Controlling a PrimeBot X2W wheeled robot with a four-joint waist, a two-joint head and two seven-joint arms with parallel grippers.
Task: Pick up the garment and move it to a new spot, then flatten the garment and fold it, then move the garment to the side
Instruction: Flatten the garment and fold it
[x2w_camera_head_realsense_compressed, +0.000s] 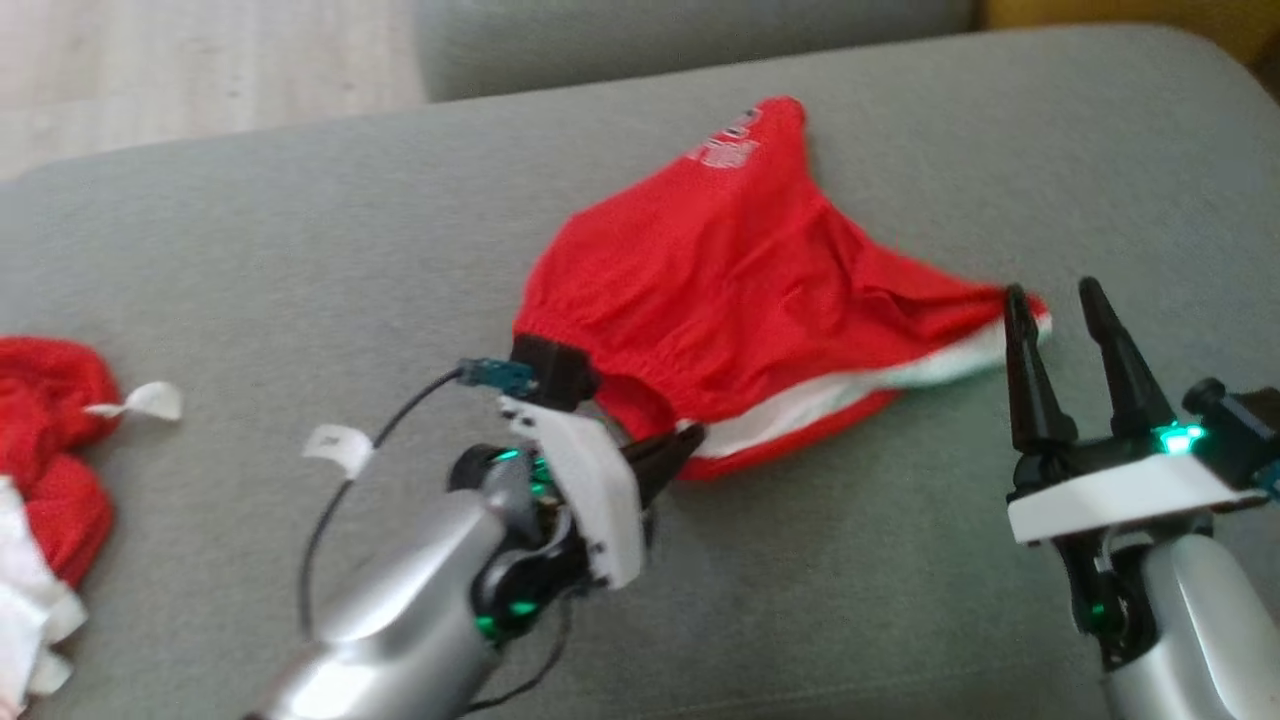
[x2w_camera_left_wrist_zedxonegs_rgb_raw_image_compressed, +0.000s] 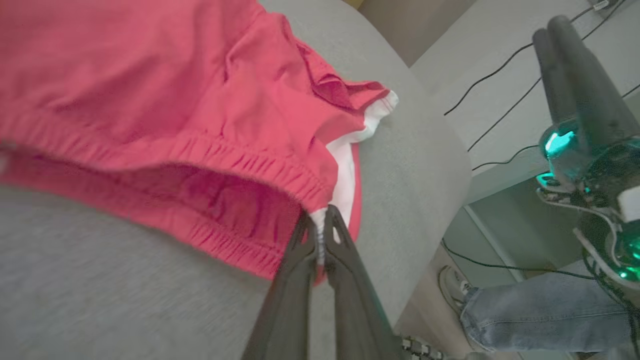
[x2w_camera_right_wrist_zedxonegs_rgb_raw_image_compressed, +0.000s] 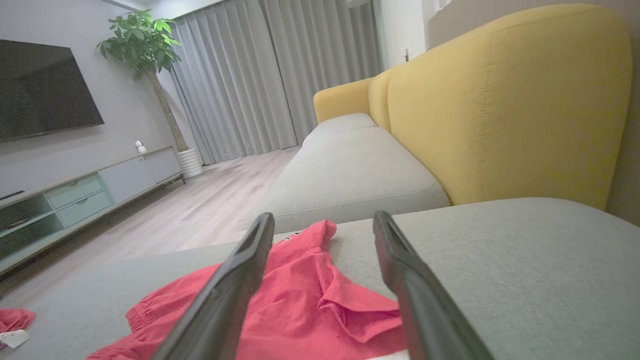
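- The grey sofa seat (x2w_camera_head_realsense_compressed: 250, 250) is the work surface, broad and soft, with a yellow backrest (x2w_camera_right_wrist_zedxonegs_rgb_raw_image_compressed: 500, 100) behind it. There is bare cushion on every side of the cloth, room enough to shift it and spread it out.
- The red shorts (x2w_camera_head_realsense_compressed: 720, 270) lie in the middle of the seat, crumpled and half open. One leg points away from the robot, and a white side stripe shows along the near edge. They rest on the cushion and are not yet lifted.
- A red and white heap (x2w_camera_head_realsense_compressed: 50, 430) sits well apart at the robot's left edge of the seat. I take it for other laundry, kept out of the way.
- The right gripper (x2w_camera_head_realsense_compressed: 1052, 292) hangs with its fingers spread wide. The tips are just at the shorts' right corner and touch nothing I can be sure of. It looks poised to take that corner so the cloth can be carried stretched between two points.
- The left gripper (x2w_camera_left_wrist_zedxonegs_rgb_raw_image_compressed: 320, 220) has its fingers pressed together on the end of the elastic waistband, where the white stripe meets it. That is a firm hem to lift by.
- A small white tag (x2w_camera_head_realsense_compressed: 335, 445) is fixed to the black cable beside the left arm.
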